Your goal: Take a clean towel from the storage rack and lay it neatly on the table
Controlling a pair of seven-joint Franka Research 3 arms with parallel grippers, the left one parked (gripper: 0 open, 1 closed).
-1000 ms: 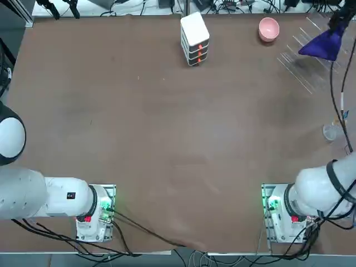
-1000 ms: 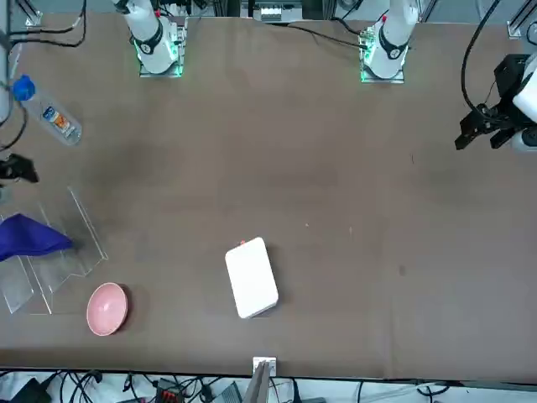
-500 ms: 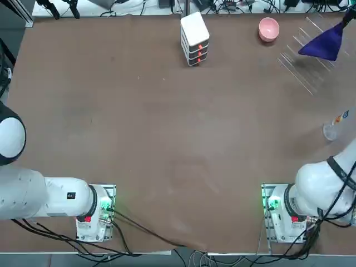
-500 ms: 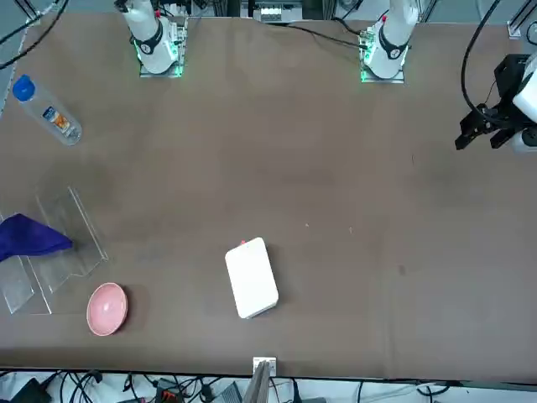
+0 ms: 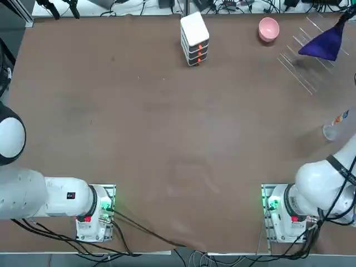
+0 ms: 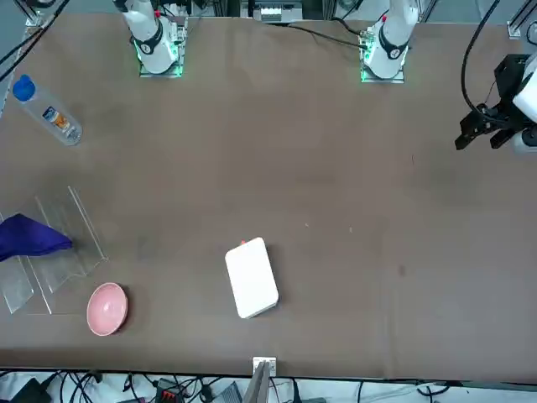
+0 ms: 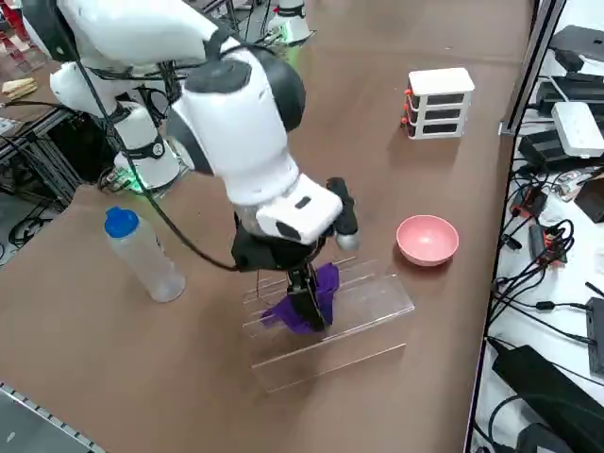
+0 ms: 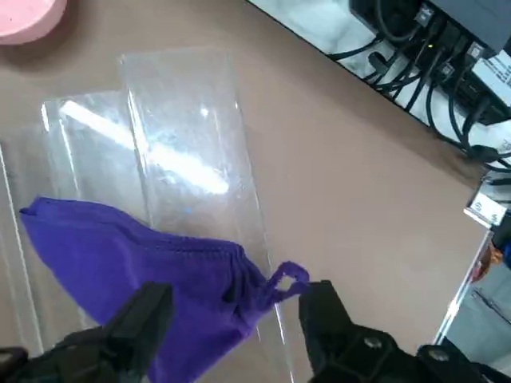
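Note:
The deep purple towel (image 8: 144, 263) hangs bunched over the see-through storage rack (image 8: 184, 144), with its small loop at one corner. My right gripper (image 8: 235, 294) hovers just over it, open, one dark finger on each side of the towel's looped corner. In the right side view the gripper (image 7: 307, 307) reaches down into the rack (image 7: 349, 321), with the towel (image 7: 328, 283) around its fingers. The top view shows the towel (image 5: 322, 44) on the rack (image 5: 303, 61) at the far right of the brown table (image 5: 167, 122). In the front view the towel (image 6: 29, 237) sits at the left edge.
A pink bowl (image 7: 427, 239) stands just beyond the rack and a white stacked box (image 7: 439, 102) further along the far edge. A blue-capped plastic bottle (image 7: 142, 255) stands on the near side of the rack. Cables and power strips (image 7: 557, 142) lie past the table's edge.
The right arm's wrist and cable have slid out of the top and front views at the rack's side. The towel has stayed on the rack.

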